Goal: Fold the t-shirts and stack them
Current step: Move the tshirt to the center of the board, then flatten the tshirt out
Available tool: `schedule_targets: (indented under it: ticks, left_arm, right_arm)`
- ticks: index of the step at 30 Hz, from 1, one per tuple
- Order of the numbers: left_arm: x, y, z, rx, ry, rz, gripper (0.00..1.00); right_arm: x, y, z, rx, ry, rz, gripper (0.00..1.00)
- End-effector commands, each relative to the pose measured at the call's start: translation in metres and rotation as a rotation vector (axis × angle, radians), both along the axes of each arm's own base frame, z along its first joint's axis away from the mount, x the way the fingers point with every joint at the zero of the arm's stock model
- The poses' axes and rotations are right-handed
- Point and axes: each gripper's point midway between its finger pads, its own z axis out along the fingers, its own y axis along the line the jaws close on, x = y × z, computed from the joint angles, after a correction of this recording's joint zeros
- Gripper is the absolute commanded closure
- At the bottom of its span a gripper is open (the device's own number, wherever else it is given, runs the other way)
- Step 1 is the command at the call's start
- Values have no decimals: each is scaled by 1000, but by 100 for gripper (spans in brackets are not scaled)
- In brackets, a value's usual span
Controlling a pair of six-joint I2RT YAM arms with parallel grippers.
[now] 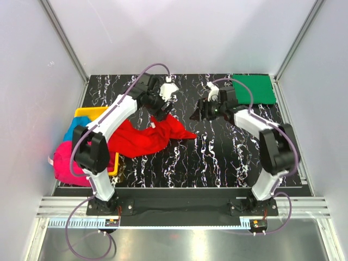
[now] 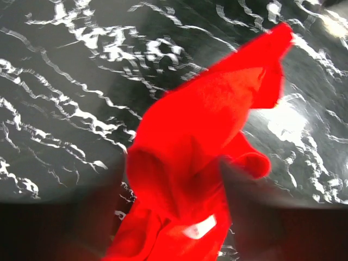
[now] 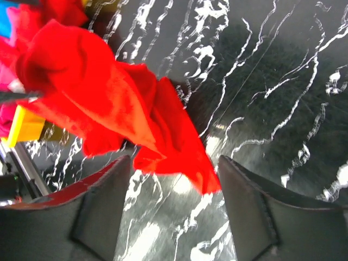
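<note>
The bright red t-shirt (image 1: 144,138) lies crumpled at the table's left centre, one part lifted. My left gripper (image 1: 159,112) is shut on its raised cloth; in the left wrist view the red shirt (image 2: 201,136) hangs from the gripper (image 2: 179,223). My right gripper (image 1: 199,112) is open and empty, just right of the shirt's pointed corner; the red shirt (image 3: 103,92) lies ahead of the gripper (image 3: 174,206). The dark green t-shirt (image 1: 253,89) lies folded flat at the back right. The magenta t-shirt (image 1: 68,163) and the turquoise t-shirt (image 1: 70,130) lie heaped at the left.
A yellow tray (image 1: 89,112) stands at the table's left edge under the magenta and turquoise shirts; its corner shows in the right wrist view (image 3: 24,128). White walls enclose the black marbled table (image 1: 217,157) on three sides.
</note>
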Motion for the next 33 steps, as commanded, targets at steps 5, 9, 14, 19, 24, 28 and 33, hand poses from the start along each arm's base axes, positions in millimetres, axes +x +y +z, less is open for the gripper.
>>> schedule_targets:
  ticks: [5, 9, 14, 19, 24, 28, 33]
  left_arm:
    - [13, 5, 16, -60, -32, 75, 1]
    - [-13, 31, -8, -10, -3, 105, 1]
    - [-47, 43, -32, 12, 85, 82, 1]
    - [-51, 66, -19, 19, 53, 111, 1]
    - [-62, 96, -85, 215, 105, 129, 1]
    - [-64, 78, -102, 214, 108, 100, 2]
    - [-49, 62, -97, 196, 74, 103, 41]
  right_arm:
    - [31, 46, -2, 106, -2, 80, 21]
    - [43, 46, -47, 72, 121, 14, 21]
    - [26, 58, -63, 35, 181, 58, 21]
    - [-7, 68, -84, 21, 244, 108, 23]
    - [-7, 78, -86, 65, 254, 91, 51]
    - [-5, 77, -73, 62, 222, 91, 80]
    - [-9, 68, -52, 30, 211, 65, 100]
